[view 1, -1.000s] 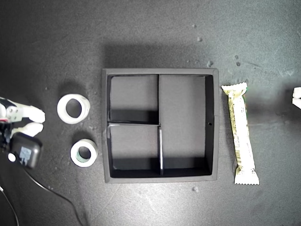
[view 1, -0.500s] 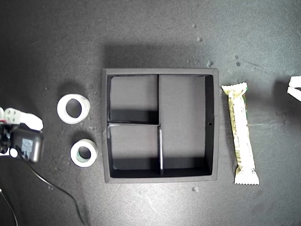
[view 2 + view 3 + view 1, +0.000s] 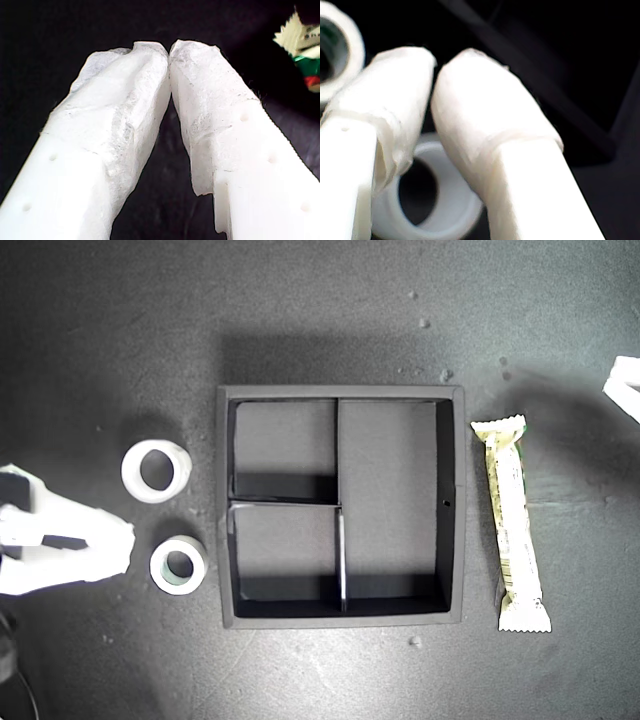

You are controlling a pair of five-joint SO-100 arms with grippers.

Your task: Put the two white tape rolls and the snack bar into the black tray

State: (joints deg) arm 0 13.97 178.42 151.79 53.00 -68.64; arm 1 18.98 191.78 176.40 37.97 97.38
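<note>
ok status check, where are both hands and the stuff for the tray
My first hand shut, empty, near the snack bar. My second hand shut, empty, by both tape rolls. Black tray empty. Nothing blocking.

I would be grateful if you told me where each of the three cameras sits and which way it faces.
Exterior view: overhead, looking straight down on the black tray, two tape rolls and the snack bar; both grippers show at its left and right edges.
First wrist view: rides my first gripper, facing along its fingers; snack bar end beyond.
Second wrist view: rides my second gripper, facing the smaller tape roll and the wider tape roll.
Shared: rolls and bar.
</note>
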